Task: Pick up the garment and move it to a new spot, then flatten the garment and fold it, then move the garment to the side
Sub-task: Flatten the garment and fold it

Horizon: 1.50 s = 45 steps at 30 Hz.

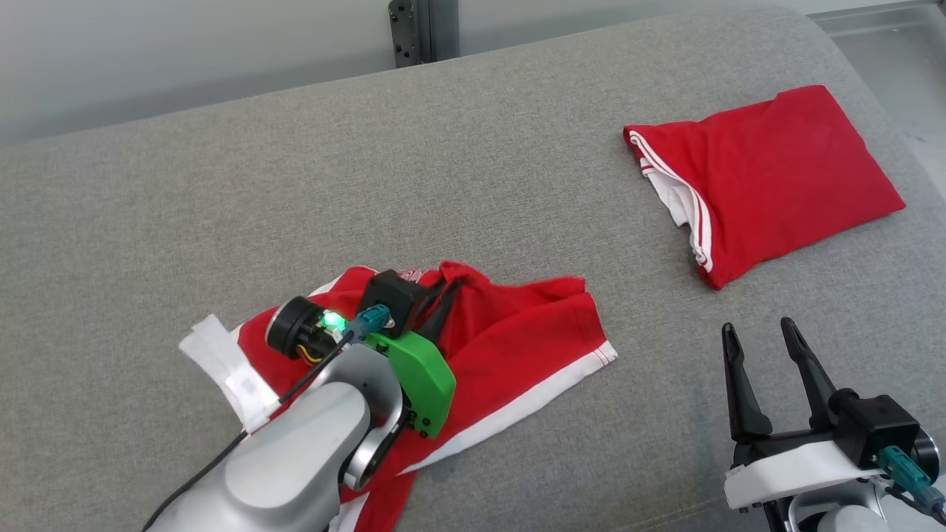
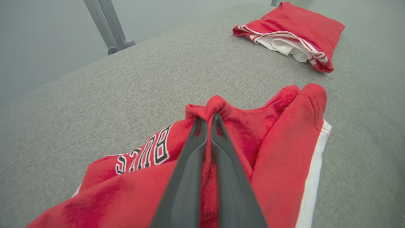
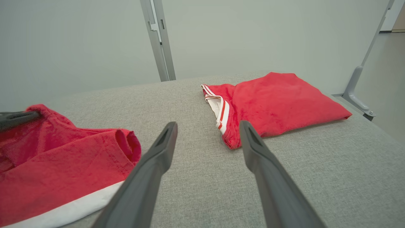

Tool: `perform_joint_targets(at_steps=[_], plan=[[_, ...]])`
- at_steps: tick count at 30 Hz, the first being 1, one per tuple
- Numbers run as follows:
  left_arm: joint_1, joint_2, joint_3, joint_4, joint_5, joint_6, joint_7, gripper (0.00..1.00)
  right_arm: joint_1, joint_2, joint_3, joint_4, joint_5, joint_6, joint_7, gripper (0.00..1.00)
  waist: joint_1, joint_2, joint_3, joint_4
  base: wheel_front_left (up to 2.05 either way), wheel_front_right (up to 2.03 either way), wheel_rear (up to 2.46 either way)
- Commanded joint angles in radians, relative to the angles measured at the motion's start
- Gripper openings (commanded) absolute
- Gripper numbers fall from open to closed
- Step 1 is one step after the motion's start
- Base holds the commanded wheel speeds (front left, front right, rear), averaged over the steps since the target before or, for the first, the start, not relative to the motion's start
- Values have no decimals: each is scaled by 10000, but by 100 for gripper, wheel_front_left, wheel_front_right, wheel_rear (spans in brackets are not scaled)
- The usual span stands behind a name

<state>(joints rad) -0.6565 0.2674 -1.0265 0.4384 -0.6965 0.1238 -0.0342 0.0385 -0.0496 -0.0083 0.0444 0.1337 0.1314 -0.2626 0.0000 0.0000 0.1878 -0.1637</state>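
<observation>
Crumpled red garment [image 1: 517, 340] lies low and left of centre on the grey fabric-covered counter [image 1: 443, 170]. Its black-and-white lettering [image 2: 145, 155] partly shows, and a white hem band [image 1: 517, 410] runs along its near edge. Left gripper [image 2: 208, 117]: jaws clenched on a small raised ridge of red cloth at the garment's far edge. Risk, as I judge it: the pinch takes in only a thin fold near the tips, so a quick lift could let the cloth slide out. It may also hold several layers at once, and then the bundle would rise as a lump and be harder to spread flat. A second, folded garment [image 1: 768, 177], also red, sits well apart at the far right; a drag that way could crowd it. Pose: left forearm comes in from the bottom edge of the head view, wrist over the cloth, fingers angled forward and down to the pinch. Right gripper [image 1: 757, 329] at lower right, jaws released, fingers pointing away from the robot over bare counter, apart from both garments.
</observation>
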Motion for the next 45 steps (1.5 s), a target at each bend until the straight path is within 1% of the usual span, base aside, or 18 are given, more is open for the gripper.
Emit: perform_joint_targets(at_steps=[1, 5, 8, 10, 13, 18, 24, 25, 28, 29, 30, 31, 32, 35, 38, 41, 43, 45], plan=[[22, 235, 125, -435, 60, 227, -104, 0, 140, -16, -39, 1, 71, -14, -30, 100, 0, 0, -101, -45, 0, 0, 0], [295, 927, 350, -1852, 120, 769, 47, 0, 255, -14, -105, 5, 63, -14, -30, 100, 0, 0, -242, -35, 0, 0, 0], [424, 1307, 524, -2757, 55, 1118, 244, 0, 294, -16, -129, 17, 51, -14, -30, 100, 0, 0, -298, -5, 0, 0, 0], [472, 1507, 667, -2975, 28, 1313, 252, 0, 231, -14, -91, 20, 53, -14, -30, 100, 0, 0, -296, -1, 0, 0, 0], [331, 1484, 850, -2749, -105, 1353, 163, 0, 107, -16, -3, 26, 65, -14, -30, 100, 0, 0, -248, -19, 0, 0, 0], [-246, 1202, 1020, -1390, -245, 896, -66, 0, -114, -17, 246, 60, 60, -14, -30, 100, 0, 0, 7, -248, 0, 0, 0], [-1400, 970, 892, 600, 159, 18, -692, 0, -298, -17, 245, 57, 76, -14, -30, 100, 0, 0, 435, -590, 0, 0, 0], [-1609, 1009, 762, 890, 404, -135, -795, 0, -285, -17, 223, 59, 83, -14, -30, 100, 0, 0, 496, -619, 0, 0, 0], [-2097, 797, 654, 1855, 600, -574, -1304, 0, -271, -13, 182, 87, 118, -14, -30, 100, 0, 0, 619, -652, 0, 0, 0], [-2212, 706, 651, 2169, 609, -691, -1503, 4, -278, -16, 178, 86, 116, -14, -30, 100, 0, 0, 648, -650, 0, 0, 0], [-2219, 594, 736, 2579, 457, -762, -1610, 39, -285, -14, 173, 86, 121, -14, -30, 100, 0, 0, 675, -643, 0, 0, 0], [-2208, 523, 781, 2861, 372, -856, -1695, 71, -295, -16, 185, 91, 122, -14, -30, 100, 0, 0, 690, -640, 0, 0, 0], [-2160, 405, 937, 3106, 169, -933, -1806, 100, -321, -13, 192, 89, 119, -14, -30, 100, 0, 0, 693, -629, 0, 0, 0], [-1734, 128, 1360, 3642, -376, -1137, -2065, 100, -290, -17, 99, 28, 65, -14, -30, 100, 0, 0, 588, -483, 0, 0, 0], [-1118, -41, 2210, 3612, -1065, -1018, -2252, 100, -80, -19, -49, -102, -94, -14, -30, 100, 0, 0, 302, -244, 0, 0, 0], [-204, 28, 3231, 2705, -1207, -569, -2325, 100, 129, -22, -282, -304, -275, -14, -30, 100, 0, 0, -78, 78, 0, 0, 0], [892, 93, 4070, 1604, -983, -128, -2302, 100, 244, -16, -438, -446, -394, -14, -30, 100, 0, 0, -315, 331, 0, 0, 0], [2253, -25, 4731, 521, -904, 156, -2301, 100, 389, -14, -602, -549, -480, -14, -30, 100, 0, 0, -531, 578, 0, 0, 0]])
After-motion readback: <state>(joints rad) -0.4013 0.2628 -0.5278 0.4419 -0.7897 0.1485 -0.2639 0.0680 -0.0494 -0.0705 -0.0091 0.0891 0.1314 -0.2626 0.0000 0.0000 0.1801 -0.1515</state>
